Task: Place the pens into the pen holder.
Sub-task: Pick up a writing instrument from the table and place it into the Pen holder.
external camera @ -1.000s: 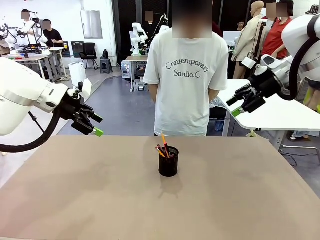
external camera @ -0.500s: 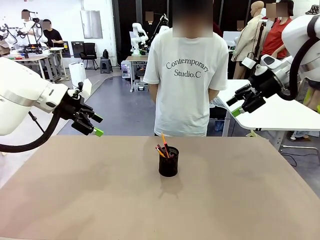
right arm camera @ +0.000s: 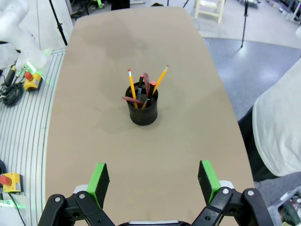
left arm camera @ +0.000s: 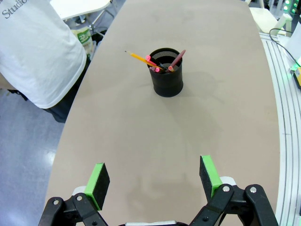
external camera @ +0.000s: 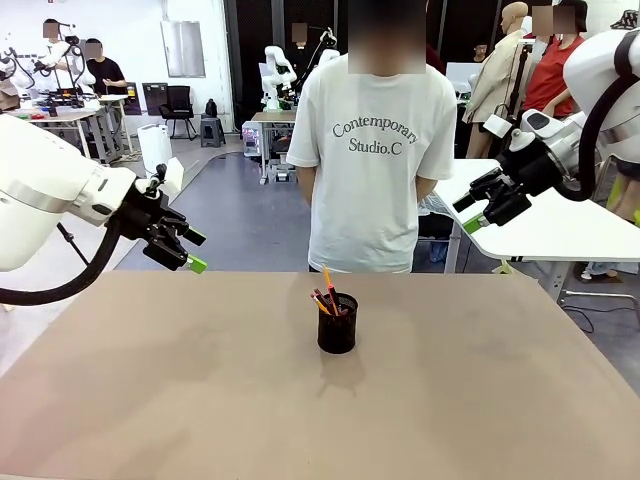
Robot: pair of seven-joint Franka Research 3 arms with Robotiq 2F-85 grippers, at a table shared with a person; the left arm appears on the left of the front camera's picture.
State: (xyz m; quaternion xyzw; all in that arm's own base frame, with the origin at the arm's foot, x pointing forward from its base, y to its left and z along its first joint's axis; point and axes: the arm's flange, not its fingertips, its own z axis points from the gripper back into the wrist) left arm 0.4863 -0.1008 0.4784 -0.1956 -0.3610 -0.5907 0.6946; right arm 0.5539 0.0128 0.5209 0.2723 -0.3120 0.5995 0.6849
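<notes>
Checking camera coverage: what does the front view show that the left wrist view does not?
The front view alone shows both arms raised off the table, with the left gripper and right gripper apart from everything. The left wrist view alone looks down into the pen holder past its own open fingers. Both show the pens standing in the holder and the person's white shirt.

Matt, smooth tan table (external camera: pixel 150 400) carries a black wire-mesh pen holder (external camera: pixel 337 323).

Tan table (external camera: pixel 150 400) — bearing one black mesh pen holder (external camera: pixel 337 324).
</notes>
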